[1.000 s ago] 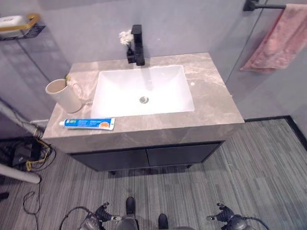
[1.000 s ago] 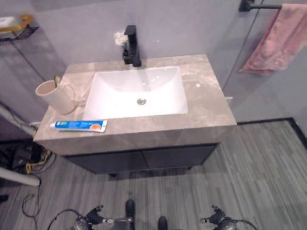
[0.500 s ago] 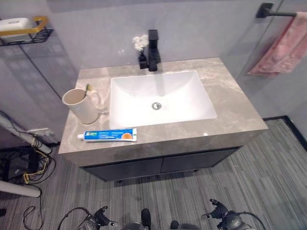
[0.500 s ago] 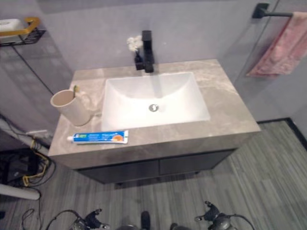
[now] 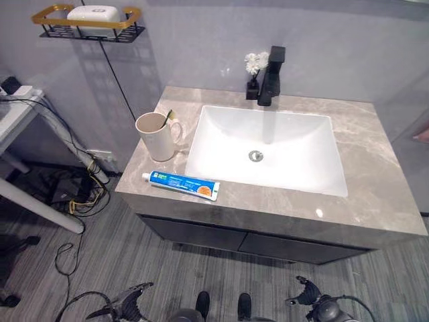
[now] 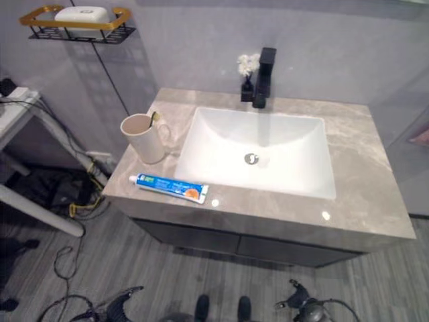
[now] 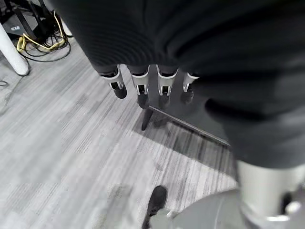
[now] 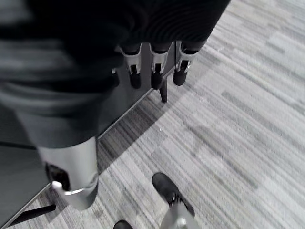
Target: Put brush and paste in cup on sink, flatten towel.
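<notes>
A bathroom.
A white basin [image 5: 268, 149] is sitting in a marble bench [image 5: 375, 174], black tap [image 5: 271, 67] at 12 o'clock, soap shelf [image 5: 87, 21] hanging at 10 o'clock.

Both hands hang low at the bottom of the head views, holding nothing. The left hand [image 5: 124, 308] sits at lower left with its fingers [image 7: 140, 88] extended in a loose row, dark tips pointing down toward the floor. The right hand [image 5: 312, 305] sits at lower right, its fingers [image 8: 155, 76] likewise straight and relaxed.
</notes>
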### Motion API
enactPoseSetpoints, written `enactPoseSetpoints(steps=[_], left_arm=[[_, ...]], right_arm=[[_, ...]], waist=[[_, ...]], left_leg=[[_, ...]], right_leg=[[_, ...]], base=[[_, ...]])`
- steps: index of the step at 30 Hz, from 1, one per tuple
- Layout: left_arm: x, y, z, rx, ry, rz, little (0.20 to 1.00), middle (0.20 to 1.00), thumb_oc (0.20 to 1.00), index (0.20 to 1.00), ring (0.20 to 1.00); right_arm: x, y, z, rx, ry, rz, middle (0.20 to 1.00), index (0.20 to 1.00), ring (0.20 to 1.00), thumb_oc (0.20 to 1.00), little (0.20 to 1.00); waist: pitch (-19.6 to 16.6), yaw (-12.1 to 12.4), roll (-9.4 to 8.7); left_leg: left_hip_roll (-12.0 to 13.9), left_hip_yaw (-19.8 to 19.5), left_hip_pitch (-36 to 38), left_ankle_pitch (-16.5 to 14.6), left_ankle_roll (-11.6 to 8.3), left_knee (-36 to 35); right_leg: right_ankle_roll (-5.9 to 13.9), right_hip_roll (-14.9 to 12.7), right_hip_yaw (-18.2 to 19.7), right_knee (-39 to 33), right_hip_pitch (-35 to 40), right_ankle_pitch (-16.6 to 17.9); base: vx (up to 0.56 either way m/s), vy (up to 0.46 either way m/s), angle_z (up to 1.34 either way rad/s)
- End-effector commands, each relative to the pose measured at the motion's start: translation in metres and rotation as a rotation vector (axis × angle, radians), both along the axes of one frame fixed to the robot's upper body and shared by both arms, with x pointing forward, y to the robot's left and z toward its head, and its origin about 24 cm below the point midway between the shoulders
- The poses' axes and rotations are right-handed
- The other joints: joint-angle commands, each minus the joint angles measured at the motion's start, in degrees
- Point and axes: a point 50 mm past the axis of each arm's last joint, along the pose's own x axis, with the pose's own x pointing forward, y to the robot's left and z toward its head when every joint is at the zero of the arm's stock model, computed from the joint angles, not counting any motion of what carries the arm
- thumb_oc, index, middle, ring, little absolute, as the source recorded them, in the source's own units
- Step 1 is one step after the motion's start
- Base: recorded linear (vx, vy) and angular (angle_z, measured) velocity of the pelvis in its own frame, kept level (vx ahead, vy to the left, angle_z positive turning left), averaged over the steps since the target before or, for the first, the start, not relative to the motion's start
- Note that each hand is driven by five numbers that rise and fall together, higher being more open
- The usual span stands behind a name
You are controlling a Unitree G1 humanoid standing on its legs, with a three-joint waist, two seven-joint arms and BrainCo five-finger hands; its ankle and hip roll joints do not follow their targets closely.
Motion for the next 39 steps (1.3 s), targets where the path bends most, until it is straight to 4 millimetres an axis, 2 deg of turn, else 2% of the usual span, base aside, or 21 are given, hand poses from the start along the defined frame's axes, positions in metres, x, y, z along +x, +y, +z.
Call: enactPoseSetpoints(steps=[1,2,3,5,6,8,9,10,12,13,15,16,17,20,22,23,25,26,31,35,39], left_arm=[[0.025,0.005,0.031,-0.003,-0.115,-0.140,1.000,1.000,1.000,1.000,1.000],[0.026,0.007,0.051,0.000,-0.153,-0.224,1.000,1.000,1.000,1.000,1.000],[0.025,0.008,0.052,0.002,-0.151,-0.222,1.000,1.000,1.000,1.000,1.000],[0.033,0.008,0.093,0.019,-0.238,-0.360,1.000,1.000,1.000,1.000,1.000],[0.032,0.008,0.094,0.020,-0.236,-0.357,1.000,1.000,1.000,1.000,1.000],[0.041,0.003,0.126,0.033,-0.324,-0.453,1.000,1.000,1.000,1.000,1.000],[0.041,0.003,0.127,0.035,-0.323,-0.451,1.000,1.000,1.000,1.000,1.000],[0.048,0.000,0.144,0.042,-0.387,-0.487,1.000,1.000,1.000,1.000,1.000],[0.051,-0.001,0.154,0.046,-0.419,-0.495,1.000,1.000,1.000,1.000,1.000],[0.058,-0.006,0.171,0.038,-0.506,-0.514,1.000,1.000,1.000,1.000,1.000],[0.061,-0.009,0.179,0.035,-0.547,-0.521,1.000,1.000,1.000,1.000,1.000],[0.070,-0.014,0.195,0.024,-0.641,-0.530,1.000,1.000,1.000,1.000,1.000],[0.070,-0.014,0.196,0.025,-0.641,-0.529,1.000,1.000,1.000,1.000,1.000],[0.081,-0.021,0.221,0.009,-0.780,-0.529,1.000,1.000,1.000,1.000,1.000],[0.081,-0.021,0.221,0.009,-0.780,-0.529,1.000,1.000,1.000,1.000,1.000],[0.092,-0.027,0.242,0.008,-0.890,-0.548,1.000,1.000,1.000,1.000,1.000],[0.097,-0.027,0.248,0.009,-0.923,-0.547,1.000,1.000,1.000,1.000,1.000],[0.103,-0.030,0.259,0.004,-0.991,-0.549,1.000,1.000,1.000,1.000,1.000],[0.117,-0.032,0.274,-0.004,-1.102,-0.521,1.000,1.000,1.000,1.000,1.000],[0.126,-0.029,0.274,-0.014,-1.137,-0.477,1.000,1.000,1.000,1.000,1.000],[0.135,-0.025,0.277,-0.012,-1.178,-0.423,1.000,1.000,1.000,1.000,1.000]], right_arm=[[0.002,-0.008,0.004,-0.057,-0.009,0.051,1.000,1.000,1.000,1.000,1.000],[-0.001,-0.010,0.003,-0.079,0.010,0.058,1.000,1.000,1.000,1.000,1.000],[-0.002,-0.009,0.002,-0.077,0.012,0.060,1.000,1.000,1.000,1.000,1.000],[-0.005,-0.006,0.000,-0.076,0.021,0.072,1.000,1.000,1.000,1.000,1.000],[-0.005,-0.005,0.000,-0.074,0.021,0.075,1.000,1.000,1.000,1.000,1.000],[-0.011,-0.002,-0.003,-0.064,0.038,0.073,1.000,1.000,1.000,1.000,1.000],[-0.011,-0.001,-0.003,-0.062,0.038,0.075,1.000,1.000,1.000,1.000,1.000],[-0.011,0.003,-0.005,-0.053,0.042,0.080,1.000,1.000,1.000,1.000,1.000],[-0.012,0.005,-0.006,-0.046,0.044,0.084,1.000,1.000,1.000,1.000,1.000],[-0.012,0.010,-0.007,-0.031,0.046,0.089,1.000,1.000,1.000,1.000,1.000],[-0.013,0.012,-0.008,-0.024,0.045,0.092,1.000,1.000,1.000,1.000,1.000],[-0.012,0.017,-0.008,-0.001,0.035,0.093,1.000,1.000,1.000,1.000,1.000],[-0.011,0.018,-0.008,-0.001,0.035,0.094,1.000,1.000,1.000,1.000,1.000],[-0.018,0.020,-0.011,0.021,0.051,0.089,1.000,1.000,1.000,1.000,1.000],[-0.018,0.020,-0.010,0.021,0.050,0.089,1.000,1.000,1.000,1.000,1.000],[-0.023,0.018,-0.012,0.023,0.069,0.063,1.000,1.000,1.000,1.000,1.000],[-0.025,0.017,-0.012,0.025,0.071,0.056,1.000,1.000,1.000,1.000,1.000],[-0.029,0.014,-0.012,0.021,0.082,0.030,1.000,1.000,1.000,1.000,1.000],[-0.041,0.010,-0.014,0.013,0.122,0.001,1.000,1.000,1.000,1.000,1.000],[-0.040,0.009,-0.014,0.013,0.123,-0.007,1.000,1.000,1.000,1.000,1.000],[-0.026,0.016,-0.012,0.042,0.072,-0.007,1.000,1.000,1.000,1.000,1.000]], waist=[[-1.0,0.6,-0.67],[-0.8,1.1,-0.15],[-1.0,1.0,-0.25],[-1.2,1.6,0.42],[-1.3,1.5,0.30],[-1.8,1.8,1.07],[-1.8,1.7,0.95],[-2.2,1.8,1.43],[-2.3,1.6,1.41],[-2.4,1.3,1.46],[-2.4,1.2,1.41],[-2.3,0.6,1.20],[-2.4,0.7,1.15],[-1.9,-0.4,0.57],[-2.0,-0.3,0.54],[-1.6,-1.4,0.00],[-1.7,-1.5,-0.28],[-1.3,-2.2,-0.83],[-0.7,-3.4,-1.97],[-0.4,-3.9,-2.54],[-0.1,-4.4,-3.54]], left_leg=[[-1.7,2.5,0.0,-0.7,-1.12,0.8],[-1.7,2.1,-0.3,0.0,-1.25,0.6],[-1.7,1.9,-0.1,-0.6,-1.26,0.6],[-1.9,1.5,-0.5,0.1,-1.48,0.6],[-1.9,1.5,-0.5,0.1,-1.49,0.6],[-2.2,0.9,-0.4,0.0,-1.52,0.6],[-2.2,0.9,-0.4,0.0,-1.52,0.6],[-2.4,0.8,-0.3,0.0,-1.54,0.6],[-2.4,0.9,-0.3,0.0,-1.55,0.6],[-2.4,1.2,-0.1,-0.1,-1.55,0.6],[-2.4,1.3,0.2,-0.7,-1.59,0.6],[-2.4,1.9,-0.2,-0.7,-1.66,0.6],[-2.3,2.0,-0.2,-0.7,-1.66,0.6],[-2.1,3.5,-1.3,-0.6,-1.76,0.6],[-2.1,3.7,-1.4,-0.6,-1.75,0.6],[-1.7,5.0,-3.2,-0.3,-2.00,0.6],[-1.5,5.5,-4.2,-0.1,-2.16,0.6],[-1.2,6.0,-5.7,0.2,-2.31,0.6],[-0.7,6.5,-9.3,0.9,-2.61,0.6],[-0.5,7.0,-11.7,1.5,-2.83,0.6],[-0.1,7.5,-14.4,2.1,-3.04,0.6]], right_leg=[[4.47,-3.2,0.0,4.2,-0.3,-0.5],[4.35,-3.3,-0.5,4.1,-0.4,-0.1],[4.41,-3.3,-0.5,4.0,-0.1,-0.6],[4.44,-3.8,-1.7,3.6,0.0,-0.1],[4.44,-3.8,-1.7,3.6,0.1,0.0],[4.55,-4.2,-2.6,3.1,0.6,0.2],[4.56,-4.2,-2.6,3.1,0.6,0.3],[4.63,-4.5,-2.9,2.8,0.8,0.4],[4.66,-4.5,-2.9,2.6,1.0,0.5],[4.78,-4.6,-2.5,2.2,1.0,0.8],[4.85,-4.6,-2.1,1.9,1.4,0.6],[4.94,-4.7,-1.4,1.7,1.0,1.1],[4.94,-4.7,-1.3,1.6,0.9,1.2],[5.03,-4.6,0.7,0.9,-0.7,2.5],[5.03,-4.5,0.9,0.9,-0.9,2.6],[5.07,-4.3,2.5,0.4,-2.9,3.8],[5.08,-4.2,3.0,0.3,-4.0,4.1],[5.09,-4.0,3.8,0.0,-5.5,4.7],[4.88,-3.7,4.9,0.0,-9.2,5.8],[4.89,-3.6,5.4,0.0,-11.8,6.5],[4.90,-3.3,6.4,0.0,-14.7,7.5]], base=[[0.02,-0.033,0.16],[0.05,-0.008,0.18],[0.00,-0.010,0.17],[0.03,-0.003,0.08],[0.05,0.002,0.10],[0.05,0.017,0.13],[0.07,0.026,0.11],[0.04,0.014,0.09],[0.05,0.019,0.06],[0.08,0.017,0.02],[0.07,0.015,-0.02],[0.03,0.015,-0.04],[0.02,0.020,-0.08],[0.00,0.012,-0.19],[-0.03,0.007,-0.36],[-0.07,-0.001,-0.33],[-0.07,-0.007,-0.31],[-0.05,-0.006,-0.40],[-0.05,-0.013,-0.16],[-0.05,0.001,-0.06],[-0.03,0.006,-0.08]])
